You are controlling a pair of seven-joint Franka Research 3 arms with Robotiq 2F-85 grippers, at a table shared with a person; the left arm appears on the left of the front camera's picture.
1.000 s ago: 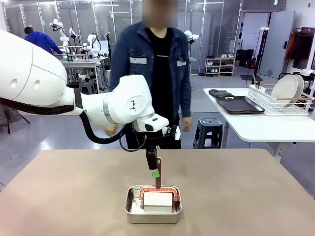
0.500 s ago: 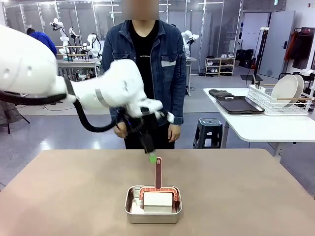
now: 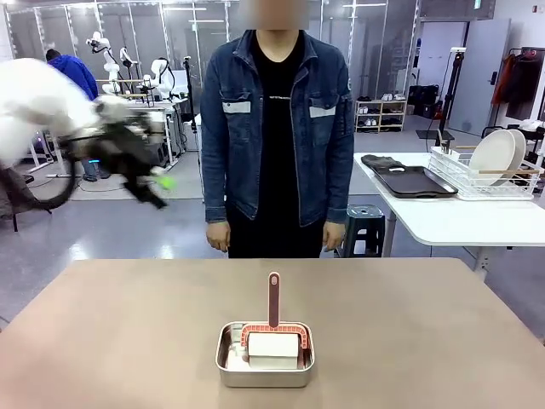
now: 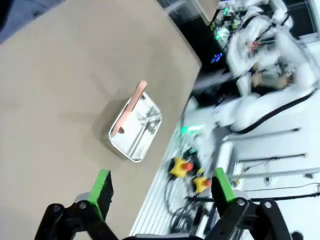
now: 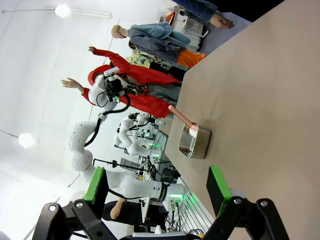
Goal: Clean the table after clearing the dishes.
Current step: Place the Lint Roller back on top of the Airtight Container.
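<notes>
You had both grippers, left (image 4: 161,186) and right (image 5: 157,187), spread wide and empty above the table (image 3: 128,341); the brush (image 3: 272,328) sat in its steel pan (image 3: 265,366).

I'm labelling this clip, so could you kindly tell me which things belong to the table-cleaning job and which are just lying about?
Belongs to the job:
- table
- steel pan holding the red-handled brush
- dark trays and plates, already set aside

Just lying about:
- black stool
- white side table

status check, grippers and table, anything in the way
Left gripper open, nothing held. Right gripper open, nothing held. Table bare of dishes; steel pan with brush near the middle. Person stands at far edge.
</notes>
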